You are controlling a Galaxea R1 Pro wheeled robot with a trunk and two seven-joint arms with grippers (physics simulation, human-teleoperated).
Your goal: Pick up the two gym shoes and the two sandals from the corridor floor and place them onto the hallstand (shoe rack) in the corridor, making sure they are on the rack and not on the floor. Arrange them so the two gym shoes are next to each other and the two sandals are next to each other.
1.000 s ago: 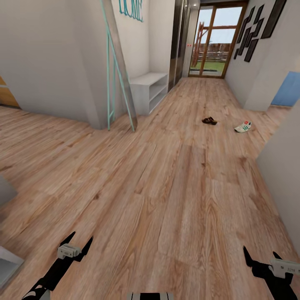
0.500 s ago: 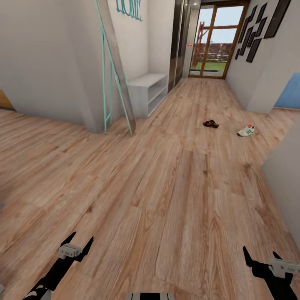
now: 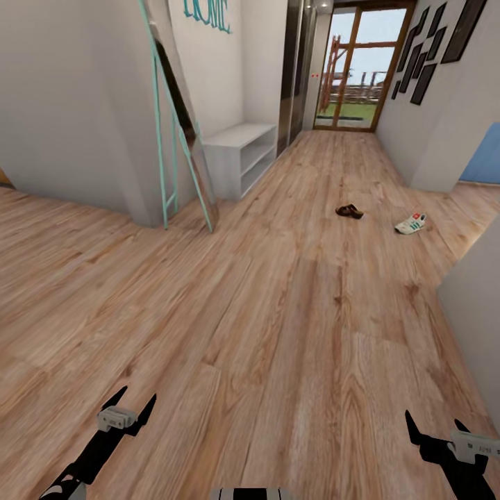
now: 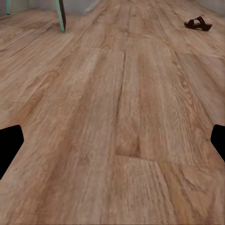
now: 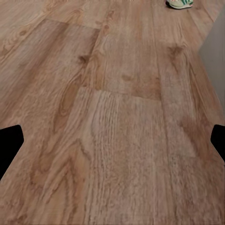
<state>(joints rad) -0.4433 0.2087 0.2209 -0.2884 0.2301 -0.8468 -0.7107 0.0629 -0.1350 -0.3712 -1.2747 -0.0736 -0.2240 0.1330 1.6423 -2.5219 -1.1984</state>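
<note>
A dark brown sandal (image 3: 349, 211) lies on the corridor floor (image 3: 292, 305) far ahead, also seen as the sandal (image 4: 198, 23) in the left wrist view. To its right lies a white gym shoe (image 3: 410, 223) with green stripes; the gym shoe (image 5: 181, 3) peeks in at the right wrist view's edge. The light-grey hallstand (image 3: 243, 153) stands against the left wall. My left gripper (image 3: 132, 408) and right gripper (image 3: 434, 428) hang open and empty at the bottom of the head view, far from the shoes.
A teal-framed mirror (image 3: 177, 118) leans on the left wall corner before the hallstand. A grey wall (image 3: 476, 305) juts in at the right. A glass door (image 3: 354, 66) closes the corridor's far end. Wide floor lies between me and the shoes.
The whole view has shifted: the mirror, hallstand and shoes sit slightly differently as the camera moves forward and turns. Both grippers keep their pose, open.
</note>
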